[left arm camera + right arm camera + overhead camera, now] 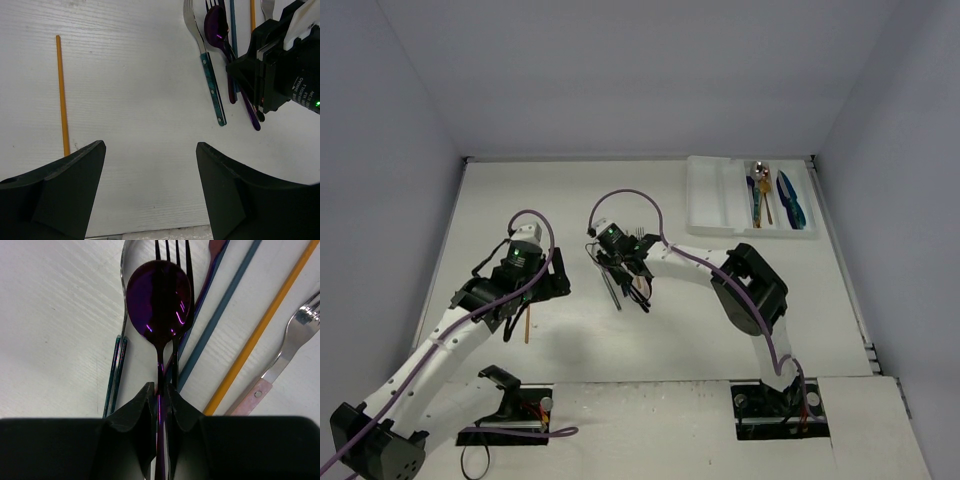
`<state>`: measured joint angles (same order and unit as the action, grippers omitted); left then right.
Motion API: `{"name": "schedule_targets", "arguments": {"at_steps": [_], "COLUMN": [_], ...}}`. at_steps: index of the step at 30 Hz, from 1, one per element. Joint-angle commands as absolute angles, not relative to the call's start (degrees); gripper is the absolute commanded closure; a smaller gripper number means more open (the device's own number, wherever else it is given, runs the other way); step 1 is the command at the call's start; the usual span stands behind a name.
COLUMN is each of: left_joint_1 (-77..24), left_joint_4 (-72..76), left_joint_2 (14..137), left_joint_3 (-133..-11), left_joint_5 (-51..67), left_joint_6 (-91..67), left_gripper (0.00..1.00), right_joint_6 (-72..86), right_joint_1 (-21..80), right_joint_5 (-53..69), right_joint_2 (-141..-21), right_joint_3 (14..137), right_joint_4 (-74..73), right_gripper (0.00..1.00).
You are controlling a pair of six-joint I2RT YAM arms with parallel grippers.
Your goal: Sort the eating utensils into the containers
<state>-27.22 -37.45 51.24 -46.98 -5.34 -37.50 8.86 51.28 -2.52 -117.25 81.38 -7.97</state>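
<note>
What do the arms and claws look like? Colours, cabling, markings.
Left arm and right arm: white links, black joints, a purple cable looped along each, a green light at each wrist. Left claw and right claw: matte black wedge fingers. White lettering on the right claw's body.

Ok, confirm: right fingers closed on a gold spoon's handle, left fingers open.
Not gold: the right wrist view shows the spoon is purple. The right fingers are closed on its handle, and the left fingers are open.
</note>
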Motion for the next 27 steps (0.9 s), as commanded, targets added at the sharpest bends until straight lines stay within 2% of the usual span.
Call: {"name": "schedule_targets", "arguments": {"at_steps": [1,14,19,27], "left_joint_1": [-26.72,-26.72,-26.72,-26.72], "left_joint_4": [-36.47,-36.39,-36.39,-36.39], "left_joint_2": [50.79,50.62,50.6,50.63], "left_joint_3": [-46.93,-46.67,-46.55,-47.24], "left_joint_5": [-5.19,-4.83,-4.75,-5.14], "left_joint_6": [-37.17,-37.35,-37.38,-37.09], "left_gripper": [0.29,0.29,0.29,0.29], "right_joint_6": [8.87,11.42,11.34,10.91], "right_joint_1": [52.53,52.64,52.59,52.7], "right_joint_5": [-3.58,-5.01,-4.81,-6.01], "right_joint_2": [-114.64,-114.35,-114.4,-109.73], "right_joint_3": [80.51,77.52,78.14,82.43], "right_joint_4": [-8.17,-8.18,-8.17,-8.47], "right_gripper": [0.88,0.88,1.0,1.0]}}
